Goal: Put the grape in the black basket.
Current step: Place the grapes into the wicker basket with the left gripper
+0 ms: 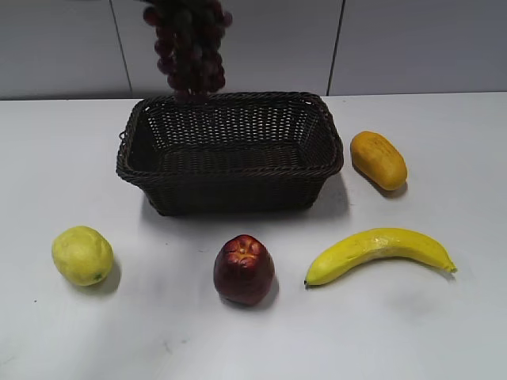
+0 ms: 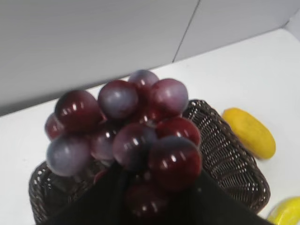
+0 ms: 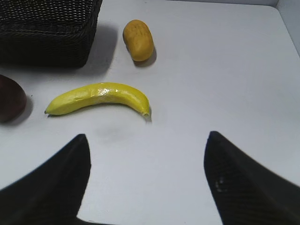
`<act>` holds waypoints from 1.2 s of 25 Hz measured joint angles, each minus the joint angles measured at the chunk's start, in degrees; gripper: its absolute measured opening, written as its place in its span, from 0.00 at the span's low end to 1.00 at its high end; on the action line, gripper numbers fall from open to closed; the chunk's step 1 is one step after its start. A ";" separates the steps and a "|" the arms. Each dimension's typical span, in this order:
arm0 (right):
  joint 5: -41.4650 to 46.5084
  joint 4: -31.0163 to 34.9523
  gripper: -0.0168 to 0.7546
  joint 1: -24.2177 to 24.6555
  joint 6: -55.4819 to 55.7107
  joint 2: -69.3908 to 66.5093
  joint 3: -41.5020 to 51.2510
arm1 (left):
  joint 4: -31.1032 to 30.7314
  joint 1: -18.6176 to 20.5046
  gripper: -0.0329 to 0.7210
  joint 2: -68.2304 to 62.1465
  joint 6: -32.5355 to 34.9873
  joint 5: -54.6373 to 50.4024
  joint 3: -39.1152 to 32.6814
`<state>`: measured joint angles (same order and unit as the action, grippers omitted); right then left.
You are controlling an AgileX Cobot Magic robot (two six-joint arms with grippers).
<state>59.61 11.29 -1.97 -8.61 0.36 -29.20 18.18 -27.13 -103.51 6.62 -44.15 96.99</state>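
The grape (image 1: 190, 49) is a dark purple-red bunch that hangs in the air above the back left rim of the black basket (image 1: 230, 170). In the left wrist view the grape (image 2: 126, 136) fills the middle and my left gripper (image 2: 157, 199) is shut on its lower part, with the black basket (image 2: 234, 159) below it. The left gripper itself is out of the exterior view. My right gripper (image 3: 147, 140) is open and empty over bare table, near the banana (image 3: 98, 97).
On the white table: a yellow lemon (image 1: 82, 255) front left, a dark red apple (image 1: 244, 269) front centre, a banana (image 1: 380, 252) front right, an orange-yellow mango (image 1: 379, 160) right of the basket. A grey wall stands behind.
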 joint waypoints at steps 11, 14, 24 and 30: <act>0.00 0.00 0.76 0.00 0.00 0.00 0.00 | -2.43 -0.81 0.31 -16.04 0.13 1.40 0.00; 0.00 0.00 0.76 0.00 0.00 0.00 0.00 | -3.34 -0.81 0.31 -16.89 0.13 1.71 0.00; 0.00 0.00 0.76 0.00 0.00 0.00 0.00 | -4.35 -0.81 0.85 -15.26 0.13 1.71 0.00; 0.00 0.00 0.76 0.00 0.00 0.00 0.00 | -7.63 -0.23 0.87 -9.78 0.13 -3.68 0.00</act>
<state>59.61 11.29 -1.97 -8.61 0.36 -29.20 10.55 -27.36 -113.30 6.75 -47.82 96.99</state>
